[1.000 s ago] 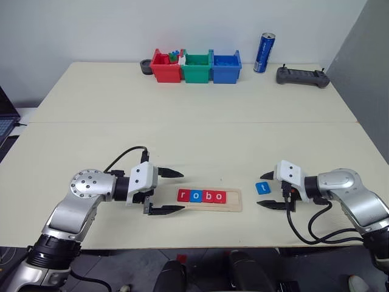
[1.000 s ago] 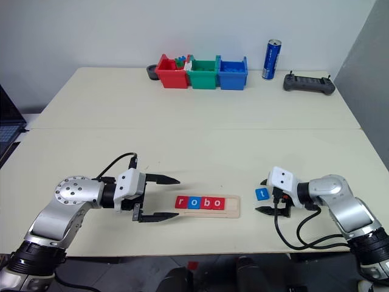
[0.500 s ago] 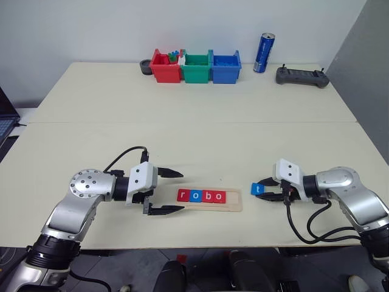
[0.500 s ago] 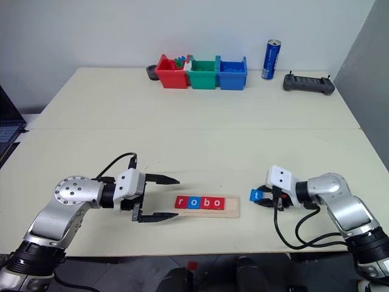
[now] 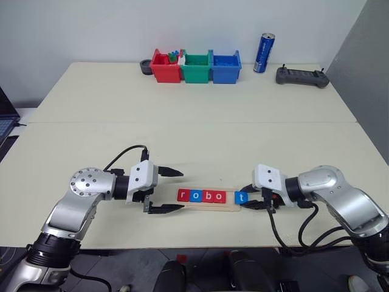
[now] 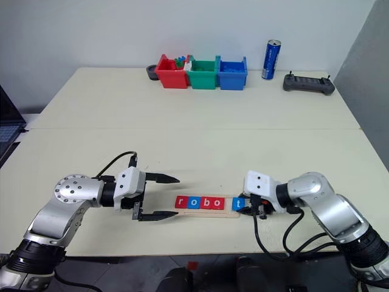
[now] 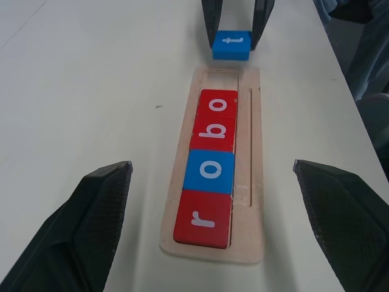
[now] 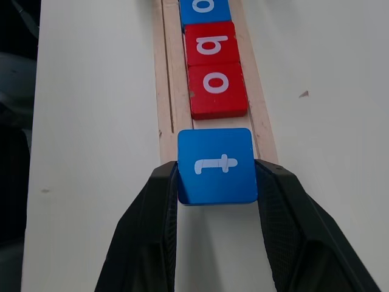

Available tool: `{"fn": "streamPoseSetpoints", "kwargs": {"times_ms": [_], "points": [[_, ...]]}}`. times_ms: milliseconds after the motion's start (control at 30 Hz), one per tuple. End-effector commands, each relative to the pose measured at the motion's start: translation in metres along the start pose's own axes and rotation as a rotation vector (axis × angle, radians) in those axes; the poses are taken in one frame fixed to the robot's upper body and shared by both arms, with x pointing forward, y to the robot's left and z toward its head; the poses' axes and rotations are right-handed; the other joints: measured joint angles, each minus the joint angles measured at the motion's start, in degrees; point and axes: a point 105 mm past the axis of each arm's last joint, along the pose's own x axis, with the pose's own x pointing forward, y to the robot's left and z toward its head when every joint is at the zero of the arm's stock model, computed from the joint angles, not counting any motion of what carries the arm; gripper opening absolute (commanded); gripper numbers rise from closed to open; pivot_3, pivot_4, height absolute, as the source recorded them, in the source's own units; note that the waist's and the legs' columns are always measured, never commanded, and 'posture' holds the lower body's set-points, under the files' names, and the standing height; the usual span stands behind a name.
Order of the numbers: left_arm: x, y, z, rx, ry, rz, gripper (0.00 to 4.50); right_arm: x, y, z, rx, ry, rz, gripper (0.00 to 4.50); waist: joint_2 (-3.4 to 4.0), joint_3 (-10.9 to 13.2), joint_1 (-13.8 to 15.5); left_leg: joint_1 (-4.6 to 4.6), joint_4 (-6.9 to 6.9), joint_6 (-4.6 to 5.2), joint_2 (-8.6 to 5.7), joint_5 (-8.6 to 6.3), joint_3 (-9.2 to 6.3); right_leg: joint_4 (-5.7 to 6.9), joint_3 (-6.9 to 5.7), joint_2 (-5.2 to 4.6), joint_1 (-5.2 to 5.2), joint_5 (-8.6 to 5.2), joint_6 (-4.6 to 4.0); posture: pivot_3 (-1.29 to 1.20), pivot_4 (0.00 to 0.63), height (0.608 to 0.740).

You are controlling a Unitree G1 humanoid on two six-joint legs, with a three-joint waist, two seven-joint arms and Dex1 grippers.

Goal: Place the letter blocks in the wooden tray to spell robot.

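Observation:
The wooden tray (image 5: 208, 208) lies near the table's front edge. In its groove sit several letter blocks: red r (image 5: 183, 195), blue o (image 5: 194, 196), red b (image 5: 207, 196) and red o (image 5: 219, 196). My right gripper (image 5: 246, 199) is shut on the blue t block (image 8: 216, 165), one black finger (image 8: 152, 231) on each side. It holds the block at the tray's right end, just past the last o. I cannot tell whether the block touches the wood. My left gripper (image 5: 181, 191) stands open at the tray's left end, holding nothing.
Red (image 5: 166, 67), green (image 5: 197, 67) and blue (image 5: 225, 67) bins stand in a row at the far edge, with a small dark holder (image 5: 146, 66) to their left. A blue can (image 5: 264, 53) and a black controller (image 5: 302, 76) sit far right. A laptop corner (image 5: 5, 118) shows at the left.
My right gripper closed on the blue t block on the table and carried it left to the tray's right end. The left gripper stayed still and open.

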Motion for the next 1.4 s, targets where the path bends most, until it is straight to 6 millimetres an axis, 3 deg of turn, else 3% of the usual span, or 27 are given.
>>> {"fn": "streamPoseSetpoints", "kwargs": {"times_ms": [33,733,1033,1233,1333,1400], "points": [[0.000,0.002,0.007,0.043,-0.014,0.009,4.50,0.004,-0.004,0.005,-0.022,0.014,-0.018,1.46,0.00,0.00,0.03,-0.01,0.00,0.00,0.00,0.00,0.00,0.00,0.00,0.00,0.00,0.00,0.00,0.00,0.150,0.740],[0.001,-0.001,0.005,0.044,-0.020,0.025,4.50,0.017,-0.006,0.007,-0.022,0.036,0.005,1.46,0.00,0.00,0.02,-0.01,0.00,0.00,0.00,0.00,-0.02,0.00,-0.02,-0.01,-0.01,0.00,0.00,0.00,0.150,0.740],[0.002,0.000,0.007,0.044,-0.022,0.027,4.50,0.014,-0.011,0.016,-0.011,0.009,-0.010,4.46,0.00,0.00,0.02,-0.01,0.00,0.00,0.00,0.00,-0.02,0.00,-0.03,-0.01,-0.01,0.00,0.00,0.00,0.150,0.740],[0.000,-0.001,0.006,0.040,-0.022,0.030,4.50,-0.001,-0.009,0.029,0.001,-0.042,-0.035,4.46,0.00,0.00,0.03,-0.02,0.00,0.00,0.00,0.00,-0.02,0.00,-0.02,-0.01,-0.01,0.00,-0.01,0.00,0.150,0.740],[-0.001,-0.002,0.005,0.035,-0.019,0.031,4.50,-0.008,-0.009,0.020,-0.006,-0.013,-0.070,3.85,0.00,0.00,0.05,-0.02,0.00,0.00,0.00,0.00,-0.03,-0.01,-0.03,-0.01,-0.01,0.00,0.00,0.00,0.150,0.740],[-0.003,-0.002,0.004,0.032,-0.016,0.030,4.50,-0.011,-0.007,0.010,-0.020,0.022,-0.082,3.15,0.00,0.00,0.05,-0.02,0.00,0.00,-0.01,0.00,-0.02,-0.02,-0.03,-0.02,-0.01,0.00,0.00,0.00,0.150,0.740]]}}
